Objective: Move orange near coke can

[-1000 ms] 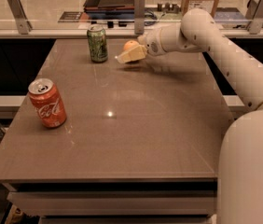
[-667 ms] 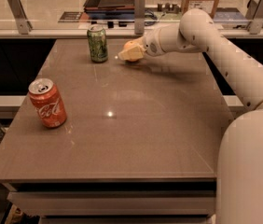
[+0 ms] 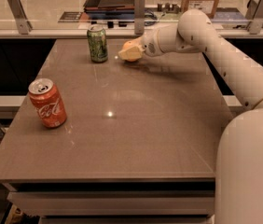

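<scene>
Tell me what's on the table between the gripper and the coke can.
Nothing: the camera view shows bare table between them. The gripper sits near the far edge, beside the green can; the coke can stands front left.

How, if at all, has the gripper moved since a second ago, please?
No; the gripper stays just right of the green can, with the same gap between them.

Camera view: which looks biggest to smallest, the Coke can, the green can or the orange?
1. coke can, but nearest the camera.
2. green can, farther back, so their order is unsure.
3. orange, smallest, at the claw beside the green can.
</scene>
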